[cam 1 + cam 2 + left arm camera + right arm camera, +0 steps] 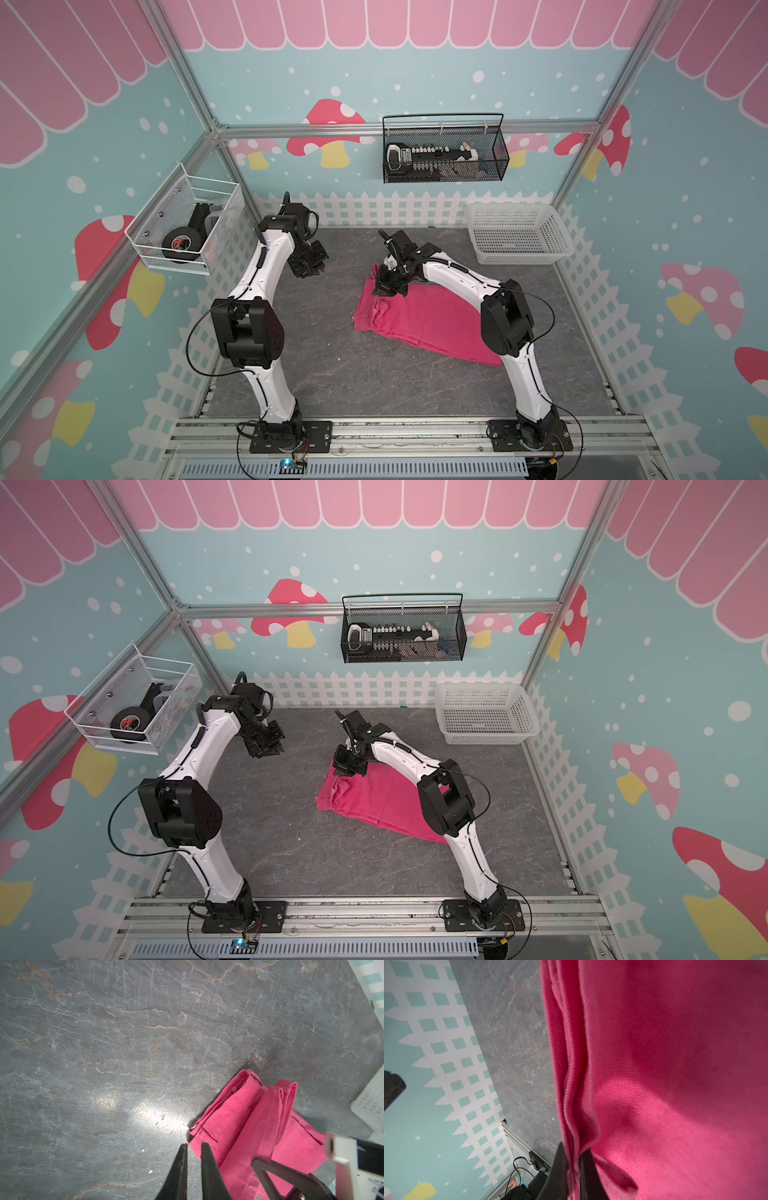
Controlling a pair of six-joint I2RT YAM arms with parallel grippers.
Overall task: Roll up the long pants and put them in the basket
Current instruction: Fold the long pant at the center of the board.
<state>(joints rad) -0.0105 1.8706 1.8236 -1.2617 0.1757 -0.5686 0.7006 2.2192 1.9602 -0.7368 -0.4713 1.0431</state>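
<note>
Nearest the right wrist camera, the right gripper [574, 1165] has its jaws pinching a layered edge of the long pants [419, 320], which lie folded on the gray tabletop [332, 374]. Left gripper [194, 1153] hovers nearby, jaws almost together, holding nothing.

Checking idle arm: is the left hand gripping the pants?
No. In the left wrist view the left hand is nearly closed on nothing, over the table beside the long pants.

Right tool [574, 1164] pinching folded edges of long pants [675, 1064], grey tabletop [517, 1053]
</note>
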